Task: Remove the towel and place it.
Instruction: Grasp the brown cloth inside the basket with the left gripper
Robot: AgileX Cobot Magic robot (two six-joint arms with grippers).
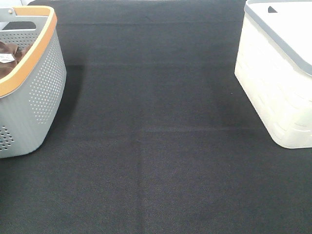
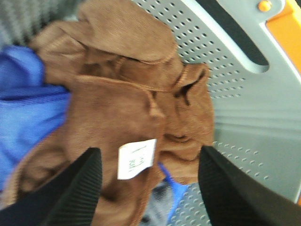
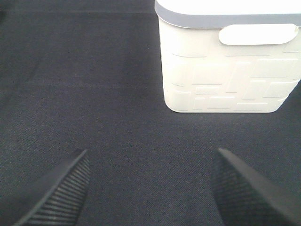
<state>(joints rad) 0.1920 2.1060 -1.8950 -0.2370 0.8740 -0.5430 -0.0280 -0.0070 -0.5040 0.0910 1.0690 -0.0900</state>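
Observation:
The reddish-brown towel [image 2: 117, 108] lies crumpled inside the grey basket [image 2: 244, 113], its small white tag [image 2: 135, 158] facing up. In the high view only a corner of the towel [image 1: 10, 58] with the tag shows inside the grey basket [image 1: 44, 87] at the far left. My left gripper [image 2: 148, 162] hangs open just above the towel, one finger on each side of the tag, with nothing held. My right gripper [image 3: 151, 160] is open over the black table with nothing between its fingers. Neither gripper appears in the high view.
A blue cloth [image 2: 26, 108] lies beside the towel in the grey basket, which has an orange rim [image 1: 34, 53]. A white basket [image 1: 278, 83] with a grey rim stands at the right of the black cloth-covered table [image 1: 156, 146], and it also shows ahead of my right gripper [image 3: 225, 70].

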